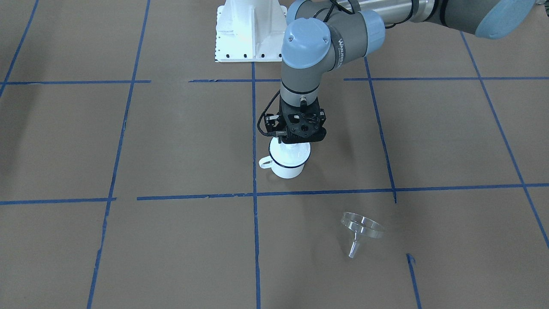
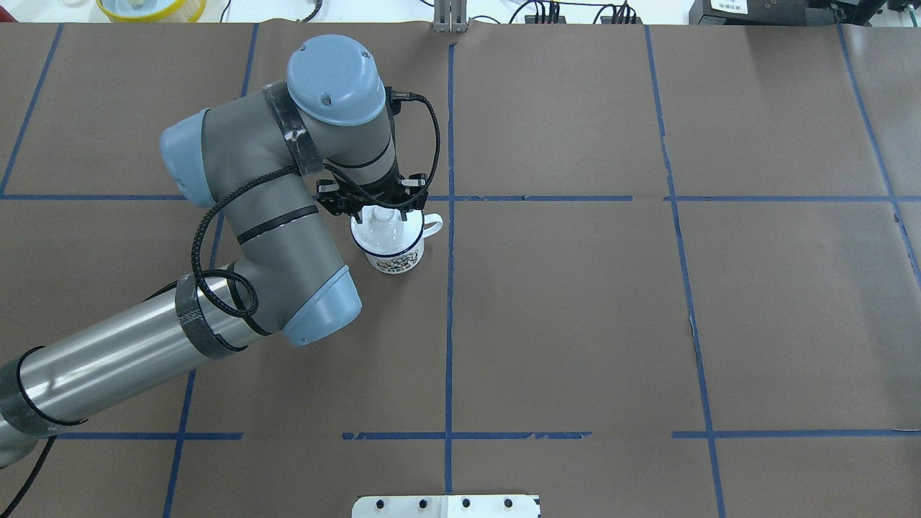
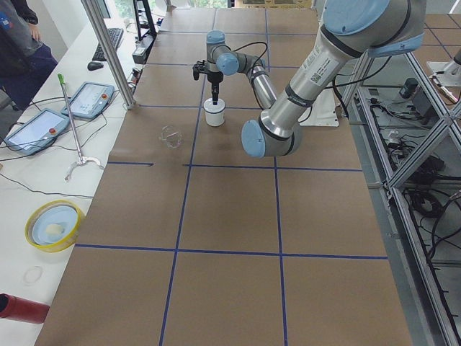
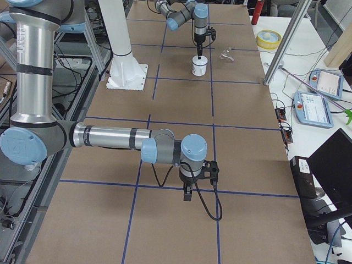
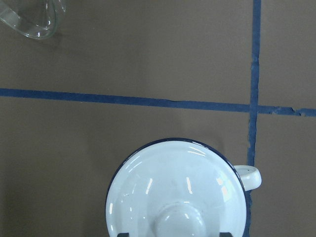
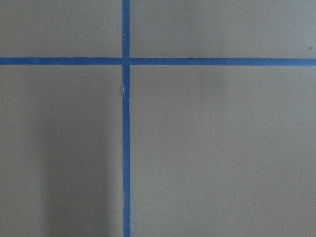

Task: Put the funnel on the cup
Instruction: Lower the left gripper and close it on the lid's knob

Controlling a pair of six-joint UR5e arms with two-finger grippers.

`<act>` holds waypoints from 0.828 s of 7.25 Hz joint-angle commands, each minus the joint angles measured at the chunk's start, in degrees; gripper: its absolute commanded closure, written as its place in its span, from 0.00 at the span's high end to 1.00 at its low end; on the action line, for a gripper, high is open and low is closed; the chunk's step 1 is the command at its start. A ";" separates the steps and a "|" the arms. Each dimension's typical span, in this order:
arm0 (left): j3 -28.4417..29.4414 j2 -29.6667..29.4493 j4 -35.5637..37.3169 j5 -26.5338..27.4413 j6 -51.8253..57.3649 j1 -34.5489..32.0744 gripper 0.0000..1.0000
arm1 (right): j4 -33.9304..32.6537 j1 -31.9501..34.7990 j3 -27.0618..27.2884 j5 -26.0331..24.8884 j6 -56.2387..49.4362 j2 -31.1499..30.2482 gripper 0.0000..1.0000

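1. One small clear conical funnel is lying on its side, well apart from the mug.
2. One white enamel mug with a dark blue rim is standing upright and carrying one round white knobbed lid.
3. The left gripper is hovering over the lid, its fingers spread either side of the knob.
4. The right gripper is hanging elsewhere; I cannot tell its state.

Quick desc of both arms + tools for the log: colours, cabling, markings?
Both arms: silver tubes, grey joints, pale blue round caps. Left arm has a black cable looped along it under black straps, and white lettering on a wrist joint. Right arm has a black cable looping by its wrist. Left tool and right tool are black.
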 commanded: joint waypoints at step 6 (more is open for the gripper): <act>0.27 -0.25 -0.12 1.98 -1.80 -0.09 0.64 | 0.00 0.00 0.00 0.00 0.00 0.00 1.00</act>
